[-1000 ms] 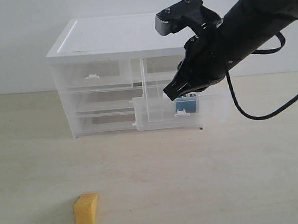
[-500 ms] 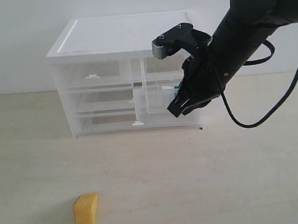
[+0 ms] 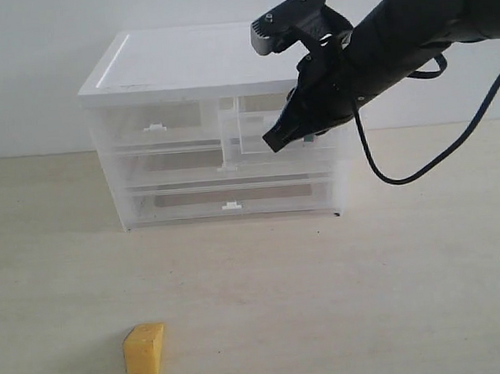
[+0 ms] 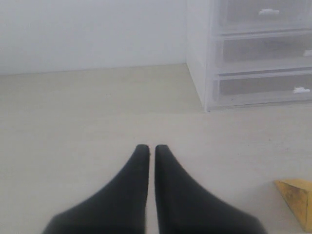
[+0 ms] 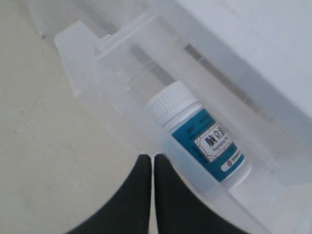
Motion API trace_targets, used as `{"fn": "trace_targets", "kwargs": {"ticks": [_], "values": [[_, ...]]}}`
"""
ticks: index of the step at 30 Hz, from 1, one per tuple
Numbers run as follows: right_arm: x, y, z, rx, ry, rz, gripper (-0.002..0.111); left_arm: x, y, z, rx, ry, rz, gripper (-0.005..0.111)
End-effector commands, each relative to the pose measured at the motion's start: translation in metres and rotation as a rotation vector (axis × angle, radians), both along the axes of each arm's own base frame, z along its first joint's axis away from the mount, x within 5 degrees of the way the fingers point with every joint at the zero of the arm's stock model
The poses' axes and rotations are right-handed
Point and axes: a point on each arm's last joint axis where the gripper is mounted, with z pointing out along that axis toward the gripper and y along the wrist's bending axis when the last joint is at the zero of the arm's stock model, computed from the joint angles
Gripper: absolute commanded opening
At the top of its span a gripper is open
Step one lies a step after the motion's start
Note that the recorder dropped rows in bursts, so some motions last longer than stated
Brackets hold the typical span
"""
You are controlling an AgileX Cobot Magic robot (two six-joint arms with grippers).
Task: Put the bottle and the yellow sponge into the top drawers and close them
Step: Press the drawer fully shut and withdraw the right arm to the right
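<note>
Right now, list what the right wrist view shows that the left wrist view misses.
Right wrist only: the bottle lying in the open top drawer, beside the shut right pincer. Left wrist only: the yellow sponge on the table, near the shut left pincer. Both: the cabinet and the table.

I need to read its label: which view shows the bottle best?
The right wrist view: the bottle lies in the partly open top drawer, cap and teal label plain. In the exterior view the right arm hides nearly all of it; the left wrist view misses it.
</note>
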Motion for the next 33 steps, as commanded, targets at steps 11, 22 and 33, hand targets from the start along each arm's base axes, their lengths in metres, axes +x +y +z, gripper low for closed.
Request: {"fn": "trace_targets", "kwargs": {"ticks": [11, 22, 33], "values": [[0.029, 0.007, -0.005, 0.064, -0.232, -0.044, 0.0, 0.0, 0.0, -0.001, -0.003, -0.001, 0.004, 0.004], [0.003, -0.001, 0.026, -0.013, -0.074, 0.016, 0.0, 0.0, 0.0, -0.001, -0.003, -0.001, 0.004, 0.004], [0.03, -0.016, 0.006, -0.042, 0.049, -0.033, 0.0, 0.0, 0.0, -0.001, -0.003, -0.001, 0.004, 0.004]]}}
